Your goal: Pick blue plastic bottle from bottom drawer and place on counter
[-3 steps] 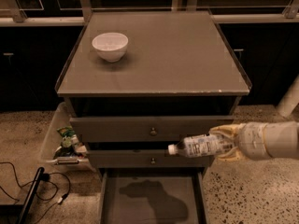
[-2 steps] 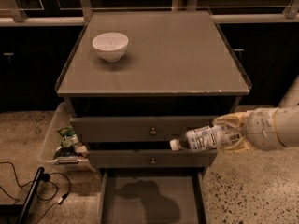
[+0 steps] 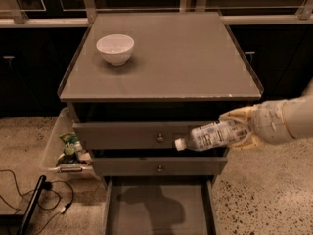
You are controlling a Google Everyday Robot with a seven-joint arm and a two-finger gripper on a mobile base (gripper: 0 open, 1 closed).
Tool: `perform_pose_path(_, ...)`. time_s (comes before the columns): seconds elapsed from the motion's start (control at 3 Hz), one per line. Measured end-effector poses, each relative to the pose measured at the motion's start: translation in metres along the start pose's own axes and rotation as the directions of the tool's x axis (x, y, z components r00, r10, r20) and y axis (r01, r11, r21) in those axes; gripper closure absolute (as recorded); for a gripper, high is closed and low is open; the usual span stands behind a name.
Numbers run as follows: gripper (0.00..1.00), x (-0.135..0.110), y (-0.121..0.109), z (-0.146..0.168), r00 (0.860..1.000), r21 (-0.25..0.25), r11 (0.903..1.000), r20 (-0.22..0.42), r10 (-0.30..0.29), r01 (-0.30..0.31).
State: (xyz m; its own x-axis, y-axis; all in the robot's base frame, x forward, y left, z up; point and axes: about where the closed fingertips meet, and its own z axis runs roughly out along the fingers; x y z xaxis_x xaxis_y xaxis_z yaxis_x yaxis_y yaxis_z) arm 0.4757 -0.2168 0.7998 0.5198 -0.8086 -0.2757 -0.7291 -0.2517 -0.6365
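Note:
The blue plastic bottle (image 3: 208, 136) is clear with a white cap and a pale printed label. It lies sideways in the air, cap to the left, in front of the upper drawer fronts. My gripper (image 3: 238, 129) comes in from the right and is shut on the bottle's base end. The bottom drawer (image 3: 159, 207) is pulled open below, its flat floor bare. The counter (image 3: 181, 58) is the cabinet's grey top, above and behind the bottle.
A white bowl (image 3: 115, 48) stands on the counter's back left. Two upper drawers with brass knobs (image 3: 160, 138) are shut. A clear bin (image 3: 58, 148) with packets sits left of the cabinet. Cables (image 3: 29, 195) lie on the floor at left.
My gripper has lifted the bottle a little, from the level of the middle drawer to the top drawer front.

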Motion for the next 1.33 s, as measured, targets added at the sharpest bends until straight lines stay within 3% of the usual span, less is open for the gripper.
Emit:
perform_pose_path(0.67, 1.00, -0.001, -0.125, -0.012, 0.993, -0.019, 0.9931, 0.019, -0.116, 0.116)
perform_pose_path(1.0, 1.00, 0.006, -0.165, -0.025, 0.992, 0.007, 0.9945, 0.068, -0.104, 0.104)
perform_pose_path(1.33, 1.00, 0.025, -0.193, -0.035, 0.990, 0.091, 0.9958, 0.140, -0.011, -0.002)
